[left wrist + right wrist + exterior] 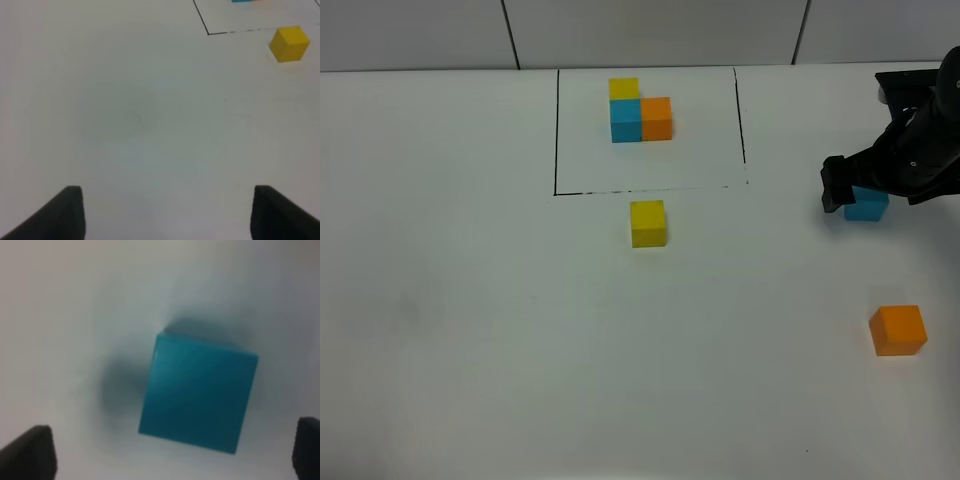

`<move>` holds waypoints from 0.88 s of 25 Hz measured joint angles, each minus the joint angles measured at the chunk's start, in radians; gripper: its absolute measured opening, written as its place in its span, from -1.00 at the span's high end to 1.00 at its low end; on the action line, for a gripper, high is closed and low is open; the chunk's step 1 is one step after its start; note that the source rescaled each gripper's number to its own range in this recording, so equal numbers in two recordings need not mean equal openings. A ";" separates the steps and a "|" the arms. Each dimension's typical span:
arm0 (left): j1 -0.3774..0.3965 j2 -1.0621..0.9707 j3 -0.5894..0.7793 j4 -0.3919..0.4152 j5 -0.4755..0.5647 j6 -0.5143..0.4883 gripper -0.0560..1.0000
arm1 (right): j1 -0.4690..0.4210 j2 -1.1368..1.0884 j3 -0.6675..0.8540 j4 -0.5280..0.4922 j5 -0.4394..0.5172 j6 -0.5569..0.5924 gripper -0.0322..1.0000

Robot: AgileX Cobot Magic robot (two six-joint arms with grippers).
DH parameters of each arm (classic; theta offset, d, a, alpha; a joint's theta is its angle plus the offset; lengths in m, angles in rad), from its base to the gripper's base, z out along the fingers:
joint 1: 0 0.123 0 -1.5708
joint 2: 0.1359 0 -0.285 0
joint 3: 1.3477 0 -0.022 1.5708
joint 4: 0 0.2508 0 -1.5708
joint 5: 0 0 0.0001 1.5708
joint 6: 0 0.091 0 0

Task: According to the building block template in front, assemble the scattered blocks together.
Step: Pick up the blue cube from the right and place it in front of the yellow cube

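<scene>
The template (640,108) is a yellow, blue and orange cube cluster inside a black outline (557,130) at the back middle. The loose yellow cube (647,222) sits just in front of the outline and shows in the left wrist view (289,44). The loose light blue cube (867,207) is at the right, close under my right gripper (865,195). In the right wrist view the blue cube (197,395) lies between the spread fingers of that gripper (170,450), untouched. The loose orange cube (898,330) is at the front right. My left gripper (172,212) is open and empty over bare table.
The white table (470,300) runs to a tiled wall at the back. One corner of the black outline (207,32) shows in the left wrist view. The left arm is out of the exterior high view.
</scene>
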 joint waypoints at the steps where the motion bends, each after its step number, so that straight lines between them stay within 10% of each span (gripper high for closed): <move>1: 0.000 0.000 0.000 0.000 0.000 0.000 -0.02 | 0.000 0.009 -0.007 0.000 -0.009 -0.002 -0.83; 22: 0.000 0.000 0.000 0.001 0.000 -0.001 -0.02 | 0.000 0.150 -0.121 -0.006 0.023 0.033 -0.71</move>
